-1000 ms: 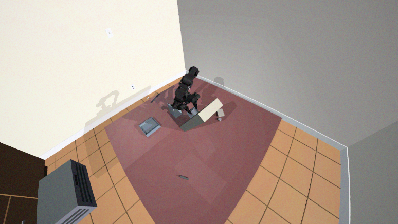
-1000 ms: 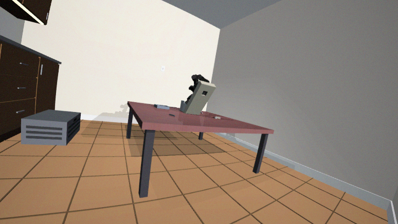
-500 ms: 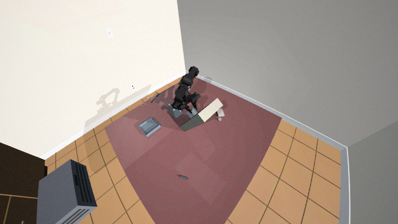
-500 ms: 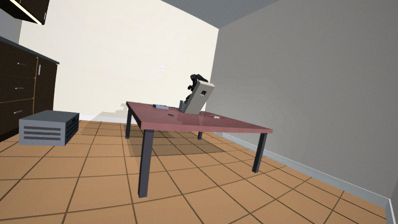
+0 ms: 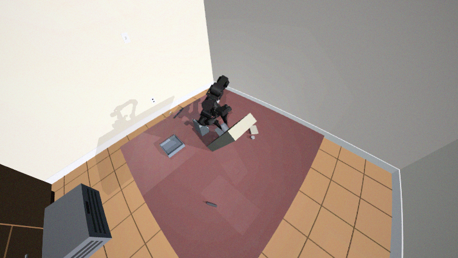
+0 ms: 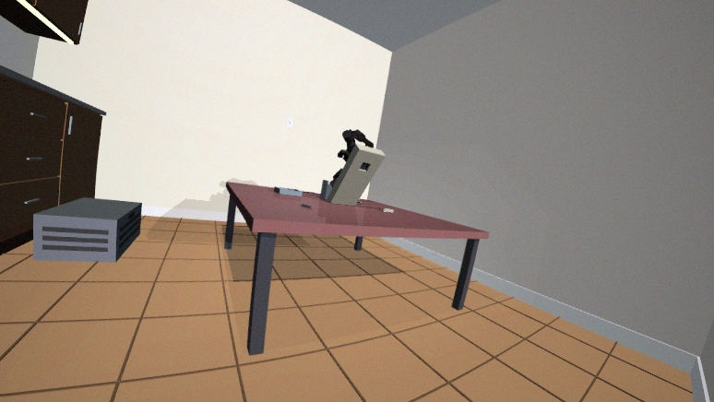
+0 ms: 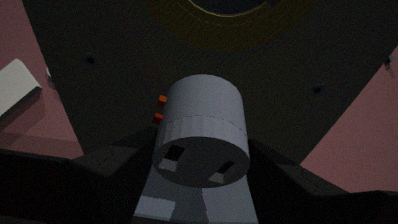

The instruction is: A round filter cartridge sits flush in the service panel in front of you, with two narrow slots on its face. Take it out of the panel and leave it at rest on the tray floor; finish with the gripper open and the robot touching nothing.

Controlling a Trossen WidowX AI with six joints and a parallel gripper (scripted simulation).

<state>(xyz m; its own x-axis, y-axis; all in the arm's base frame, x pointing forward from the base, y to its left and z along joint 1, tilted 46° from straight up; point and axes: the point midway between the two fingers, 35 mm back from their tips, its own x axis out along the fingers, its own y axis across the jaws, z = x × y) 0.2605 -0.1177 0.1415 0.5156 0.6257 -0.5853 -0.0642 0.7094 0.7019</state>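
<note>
1. Low in the wrist view, the gripper [image 7: 200,167] pinches the filter cartridge [image 7: 204,131] by its sides, its two slots facing the camera.
2. The cartridge stands at frame centre, out of the dark service panel [image 7: 280,70] behind, so it can be carried.
3. Left of centre in the top view, the tray [image 5: 172,145] waits well apart.
</note>
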